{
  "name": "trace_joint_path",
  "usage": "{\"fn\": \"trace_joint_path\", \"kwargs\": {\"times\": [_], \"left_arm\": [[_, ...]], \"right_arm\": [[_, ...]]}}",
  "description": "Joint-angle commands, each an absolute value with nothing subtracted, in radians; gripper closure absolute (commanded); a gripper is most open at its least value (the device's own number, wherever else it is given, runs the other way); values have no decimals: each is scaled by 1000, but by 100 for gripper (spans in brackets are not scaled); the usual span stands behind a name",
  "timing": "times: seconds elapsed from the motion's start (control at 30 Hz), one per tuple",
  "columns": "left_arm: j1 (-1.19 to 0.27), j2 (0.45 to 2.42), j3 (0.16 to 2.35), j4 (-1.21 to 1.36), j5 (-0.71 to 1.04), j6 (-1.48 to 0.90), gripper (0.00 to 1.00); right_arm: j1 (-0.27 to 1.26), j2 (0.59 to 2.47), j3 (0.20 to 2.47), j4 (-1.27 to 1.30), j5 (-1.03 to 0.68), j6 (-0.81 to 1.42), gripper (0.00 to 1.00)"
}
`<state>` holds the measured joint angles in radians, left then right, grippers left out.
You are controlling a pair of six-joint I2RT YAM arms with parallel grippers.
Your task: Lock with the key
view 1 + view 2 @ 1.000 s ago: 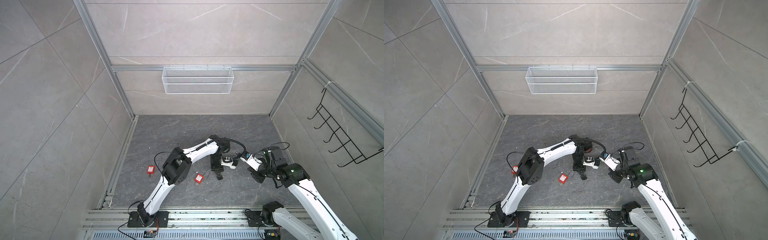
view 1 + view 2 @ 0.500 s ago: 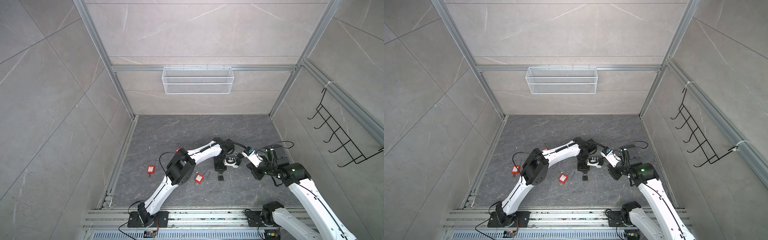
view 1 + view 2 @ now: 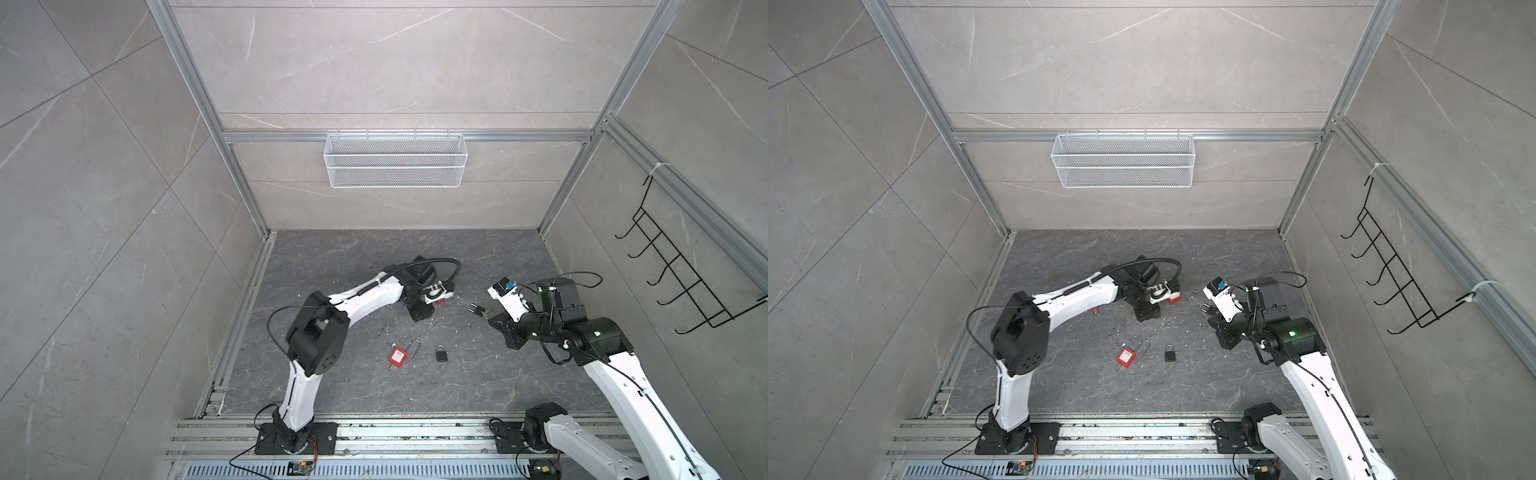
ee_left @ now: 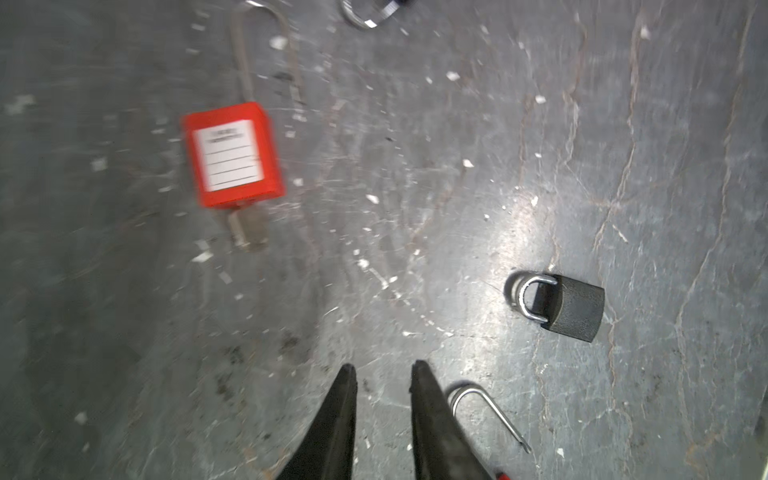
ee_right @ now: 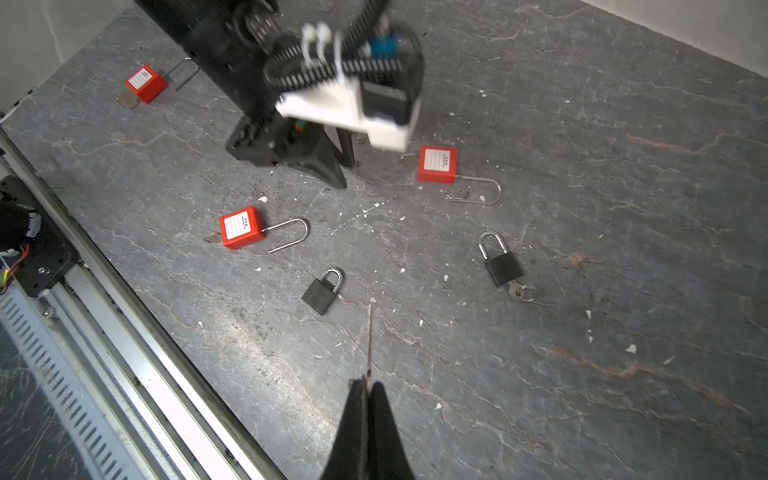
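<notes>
Backing away from the middle, the left end effector [image 4: 382, 368] now stands slightly parted and empty. It has left the small black padlock [image 3: 441, 353] lying shackle-closed on the desk [image 3: 478, 386], lower centre in both top views. Pressed fully together, the right end effector [image 5: 368, 384] pinches a thin metal blade [image 5: 369, 332].

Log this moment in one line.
left pincer: open, empty | right pincer: shut on key | keyless black padlock: on floor, closed

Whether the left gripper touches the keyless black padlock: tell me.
Apart. The left wrist view shows bare floor between the left gripper and the keyless black padlock.
</notes>
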<state>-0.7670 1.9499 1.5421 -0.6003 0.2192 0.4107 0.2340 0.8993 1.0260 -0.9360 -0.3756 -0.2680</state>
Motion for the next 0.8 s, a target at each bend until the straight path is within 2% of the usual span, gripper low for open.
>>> {"fn": "trace_joint_path", "kwargs": {"times": [0.0,0.17,0.23,0.4,0.57,0.77], "left_arm": [[-729,1778,1405,-383,237,293,73],[-661,1547,1185,-197,263,100,73],[-657,1464,1123,-156,262,96,73],[-640,1296,1009,-151,250,40,73],[-626,1170,939,-187,242,28,75],[-621,1079,911,-243,170,19,75]], "right_arm": [[233,896,1022,-904,-431,-121,100],[254,937,943,-769,-451,117,100],[301,972,917,-732,-392,198,100],[471,1116,870,-662,-231,320,100],[508,1225,781,-540,-173,440,100],[517,1325,730,-483,-169,450,100]]}}
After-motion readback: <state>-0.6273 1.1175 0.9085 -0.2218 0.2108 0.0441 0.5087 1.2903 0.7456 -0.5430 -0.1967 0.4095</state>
